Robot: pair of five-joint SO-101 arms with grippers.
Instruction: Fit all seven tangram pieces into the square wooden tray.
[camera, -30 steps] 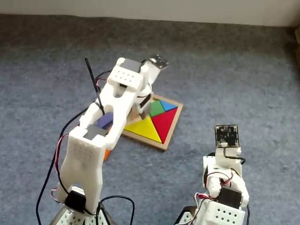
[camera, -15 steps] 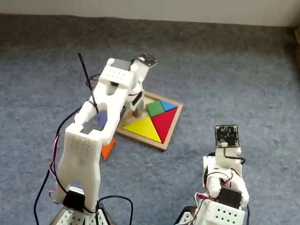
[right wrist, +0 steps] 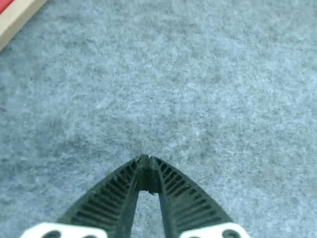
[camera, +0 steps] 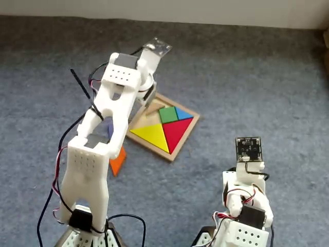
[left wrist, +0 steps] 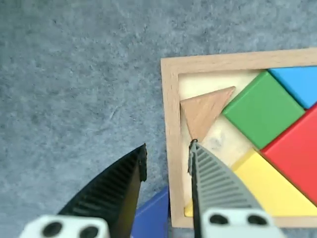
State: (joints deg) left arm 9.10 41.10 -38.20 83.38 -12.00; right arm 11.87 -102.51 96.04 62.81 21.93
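Left wrist view: square wooden tray [left wrist: 173, 124] lies on the grey worktop [left wrist: 74, 74], a wooden triangle [left wrist: 203, 110] in its corner gap; left tool [left wrist: 167, 147] is partly open, straddling the tray's rim; right tool [right wrist: 144, 159], pinched together, grips nothing.

In the tray [left wrist: 169, 99]: small triangle [left wrist: 204, 110] near one corner, square [left wrist: 262, 106] just beside it, corner triangle [left wrist: 297, 82] against the square's far side, two large triangles [left wrist: 297, 153] edge to edge in the other half; astride the rim by the small triangle, left gripper [left wrist: 167, 147]; outside, against the rim, loose piece [left wrist: 153, 213]; nearer the arm bases, beside the left arm, last piece [camera: 117, 160].
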